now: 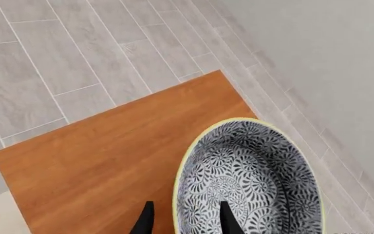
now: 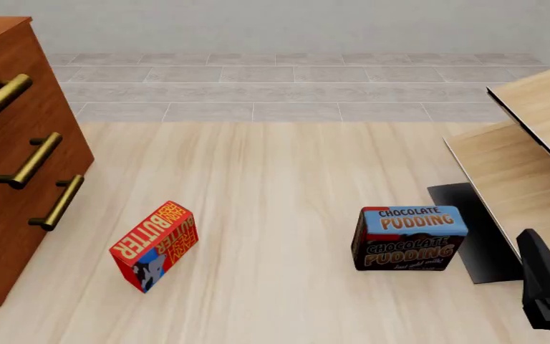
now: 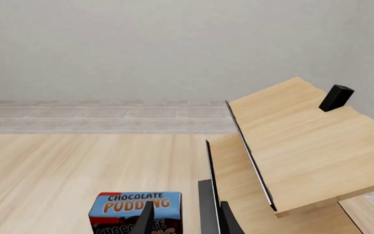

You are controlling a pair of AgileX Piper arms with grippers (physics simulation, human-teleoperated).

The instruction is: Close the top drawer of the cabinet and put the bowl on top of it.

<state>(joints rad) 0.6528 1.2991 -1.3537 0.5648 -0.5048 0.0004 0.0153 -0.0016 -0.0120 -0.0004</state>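
Note:
The bowl (image 1: 252,180), black-and-white floral with a pale rim, sits low over the cabinet's reddish-brown top (image 1: 102,156), close to its far corner. My left gripper (image 1: 187,219) is open and straddles the bowl's near rim, one finger (image 1: 229,219) inside and one outside. In the front view the cabinet (image 2: 8,236) stands at the far left. The top drawer (image 2: 22,68) lies flush with the two fronts below it. The bowl and left gripper are outside that view. My right gripper (image 3: 188,218) hangs open at the front right, nearer than the pudding box and to the right of it.
A red butter box (image 2: 154,245) stands tilted on the table near the cabinet. A chocolate pudding box (image 2: 409,238) stands right of centre. Slanted pale wooden boards (image 2: 523,158) with a black base (image 2: 471,229) fill the right side. A small black block (image 3: 336,97) sits on top.

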